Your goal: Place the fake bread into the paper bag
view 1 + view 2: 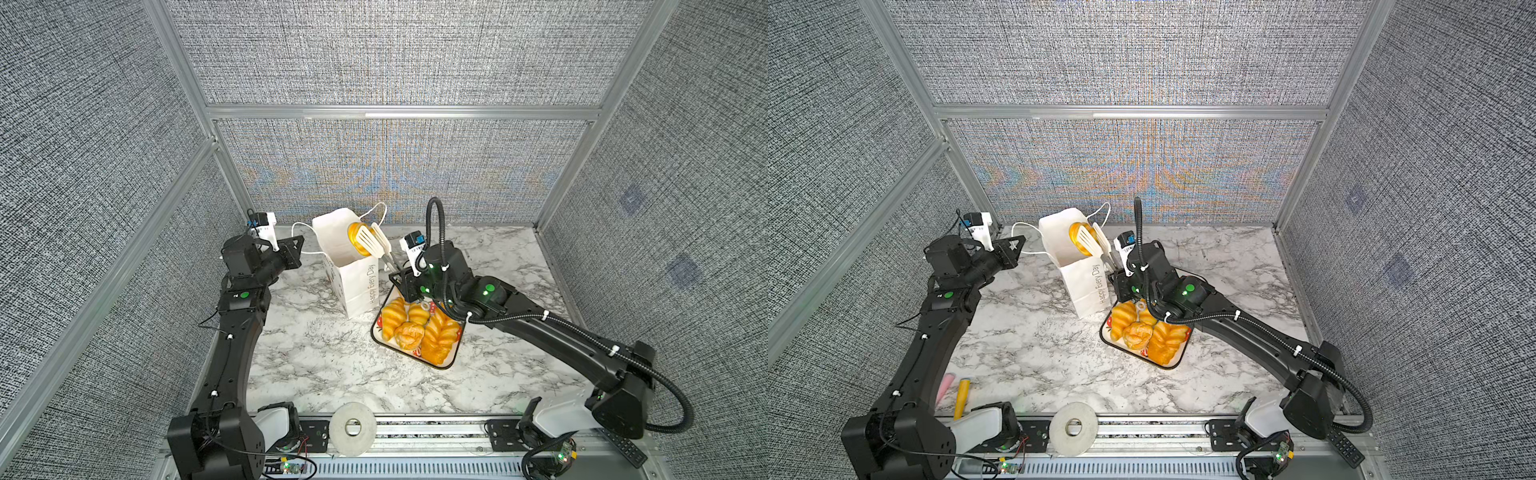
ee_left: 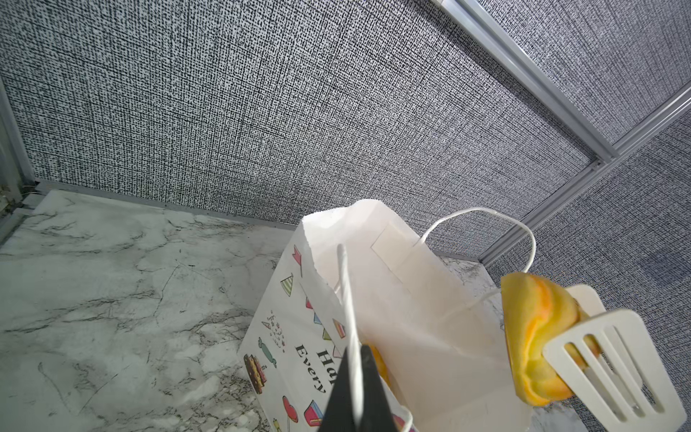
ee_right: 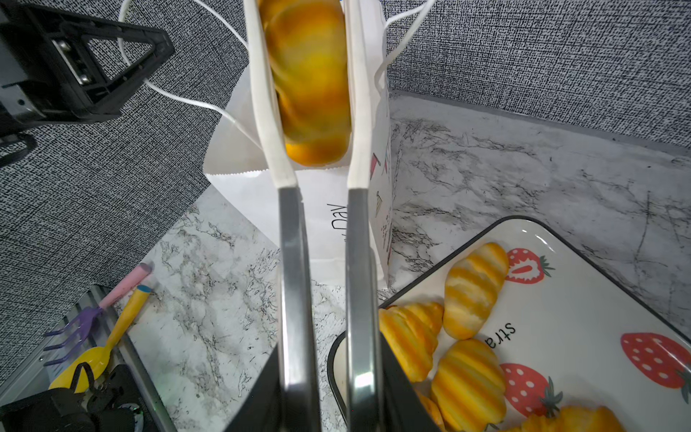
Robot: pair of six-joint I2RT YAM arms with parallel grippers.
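While our left tool (image 1: 300, 248) pinches the white paper bag's (image 1: 356, 289) cord (image 2: 346, 291), we should sink the golden toy roll (image 1: 356, 237), in white tongs (image 1: 371, 242) our right tool (image 1: 400, 279) squeezes, inside.

On my screens the paper bag (image 2: 276, 336) is white, with black lettering and small prints in red, green, blue and yellow: pennants, a sweet, hearts, a cake. The bread (image 3: 308, 82) in the tongs (image 3: 295, 299) is glossy golden yellow banded with orange; the tongs are steel grey with white slotted heads. The tray (image 3: 583, 306) is white, black-rimmed, printed with red strawberries. The counter (image 1: 332, 365) is white marble veined grey; the walls (image 1: 374, 62) are a grey-and-white weave.
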